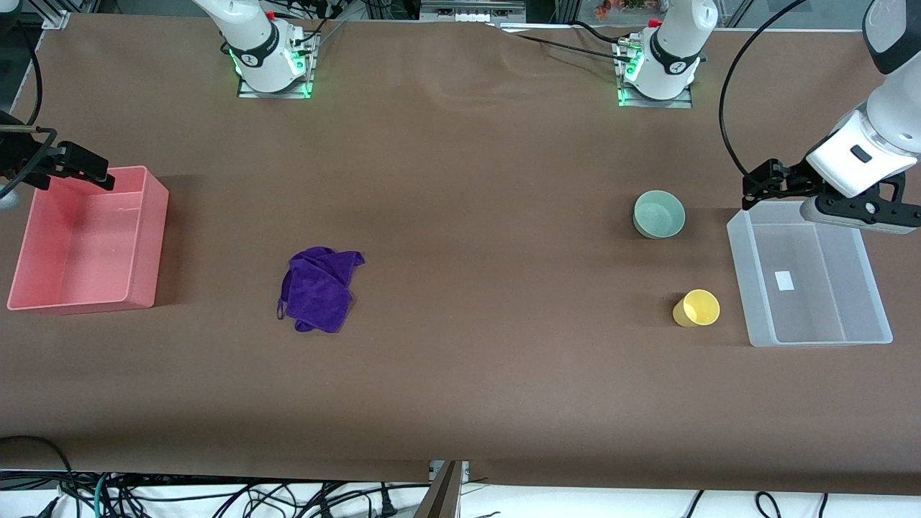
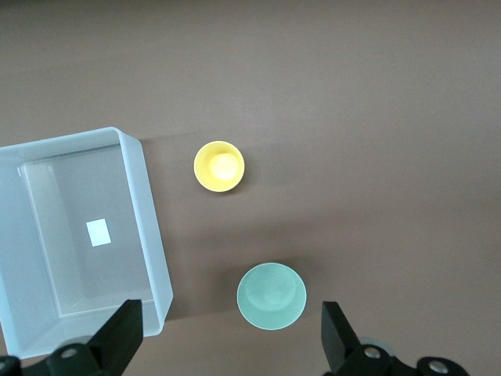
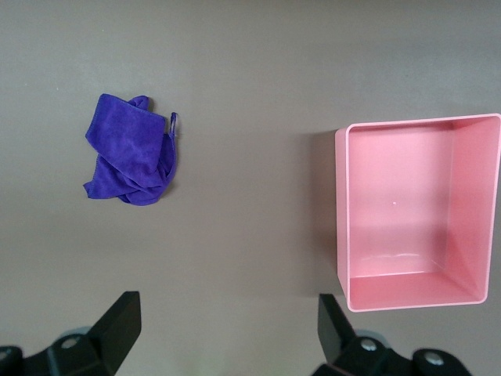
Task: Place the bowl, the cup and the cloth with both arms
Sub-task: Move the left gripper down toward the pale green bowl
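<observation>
The pale mint-green bowl (image 1: 658, 214) stands upright toward the left arm's end of the table. The yellow cup (image 1: 696, 308) stands nearer the front camera than the bowl. The purple cloth (image 1: 320, 288) lies crumpled toward the right arm's end. My left gripper (image 1: 761, 183) is open and empty, up in the air beside the bowl, at the clear bin's corner. Its wrist view shows the bowl (image 2: 272, 296) between the open fingers of the left gripper (image 2: 228, 321), with the cup (image 2: 219, 166) farther off. My right gripper (image 1: 97, 171) is open and empty over the pink bin's corner. In its wrist view the right gripper (image 3: 225, 313) is over bare table, the cloth (image 3: 129, 150) off to one side.
An empty clear plastic bin (image 1: 741, 280) stands at the left arm's end, beside the cup and bowl; it also shows in the left wrist view (image 2: 145, 219). An empty pink bin (image 1: 155, 237) stands at the right arm's end, also in the right wrist view (image 3: 341, 211). Brown cloth covers the table.
</observation>
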